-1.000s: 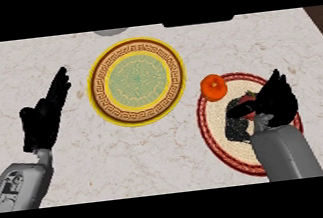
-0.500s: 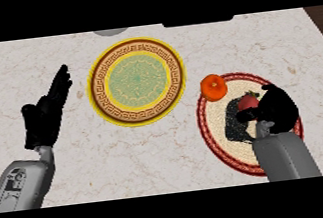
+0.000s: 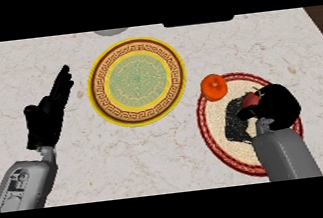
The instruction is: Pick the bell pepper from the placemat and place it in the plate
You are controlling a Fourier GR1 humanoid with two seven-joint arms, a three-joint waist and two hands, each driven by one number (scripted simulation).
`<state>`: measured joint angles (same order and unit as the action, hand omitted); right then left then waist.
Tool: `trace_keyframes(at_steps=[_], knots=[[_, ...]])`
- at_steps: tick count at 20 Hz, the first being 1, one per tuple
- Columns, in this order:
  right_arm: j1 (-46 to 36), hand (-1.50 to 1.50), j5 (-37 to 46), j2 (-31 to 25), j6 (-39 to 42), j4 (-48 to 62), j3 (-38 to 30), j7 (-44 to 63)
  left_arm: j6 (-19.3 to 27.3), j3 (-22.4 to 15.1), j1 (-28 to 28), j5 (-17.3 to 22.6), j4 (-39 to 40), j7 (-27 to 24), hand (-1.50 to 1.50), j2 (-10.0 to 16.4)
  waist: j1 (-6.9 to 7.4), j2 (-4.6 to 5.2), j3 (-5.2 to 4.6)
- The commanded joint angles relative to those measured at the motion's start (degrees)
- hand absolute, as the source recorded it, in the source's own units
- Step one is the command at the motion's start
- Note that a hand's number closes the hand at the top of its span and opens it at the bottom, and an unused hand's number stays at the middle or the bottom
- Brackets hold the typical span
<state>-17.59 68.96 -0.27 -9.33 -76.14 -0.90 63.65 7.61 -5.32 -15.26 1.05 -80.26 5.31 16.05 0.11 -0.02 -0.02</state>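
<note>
The right hand (image 3: 277,107) sits low over the middle of the placemat (image 3: 216,142), its dark fingers curled into a ball round the bell pepper (image 3: 250,100). Only a small red patch of the bell pepper shows, at the hand's upper left side, with what looks like a thin stem just above it; the rest is hidden by the fingers. Whether the bell pepper is touching the placemat or is lifted clear of it cannot be told from this steep angle. A black print lies on the woven cream middle of the placemat just left of the hand. The placemat is oval with a red border and lies at the right of the pale marbled surface (image 3: 133,159); the grey right forearm (image 3: 285,155) crosses its lower part. An orange round thing (image 3: 214,86) rests on the placemat's upper left border, near the hand but apart from it. The plate (image 3: 137,79), round with a yellow rim, a brown key-pattern band and a green centre, stands to the left of the placemat, close to the orange round thing but not touching it, and nothing lies in it. The left hand (image 3: 48,113) rests open at the left of the view, fingers straight and pointing up toward the far edge, well apart from the plate, above its grey forearm (image 3: 24,183).
</note>
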Motion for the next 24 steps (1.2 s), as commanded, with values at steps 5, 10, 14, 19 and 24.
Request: trace_keyframes(at_steps=[5,10,14,19,24], knots=[[-1.8,1.5,-6.3,-6.3,11.6,-0.7,7.4,-20.8,-0.1,-0.5,1.1,-0.5,-2.1,0.3,0.0,-1.2,0.77,0.18,0.05],[-2.3,1.5,-12.8,-15.3,15.6,-5.2,10.6,-43.4,-0.7,0.6,0.7,-0.3,-0.6,0.0,0.0,-0.2,-0.33,0.03,0.07],[-7.6,1.5,-17.1,-16.7,7.4,-6.3,5.1,-52.7,-2.3,0.8,1.2,0.6,-1.7,0.2,0.0,0.4,0.61,0.15,0.13],[-13.5,1.5,-22.1,-17.5,11.9,-9.9,4.7,-58.7,-2.0,2.1,-1.3,0.2,0.1,1.7,0.0,0.5,0.27,0.03,0.05],[-17.8,1.5,-25.1,-12.3,13.4,-7.4,5.9,-59.7,-1.9,1.3,2.0,-1.5,-3.0,1.2,0.0,0.1,0.61,0.03,0.03]])
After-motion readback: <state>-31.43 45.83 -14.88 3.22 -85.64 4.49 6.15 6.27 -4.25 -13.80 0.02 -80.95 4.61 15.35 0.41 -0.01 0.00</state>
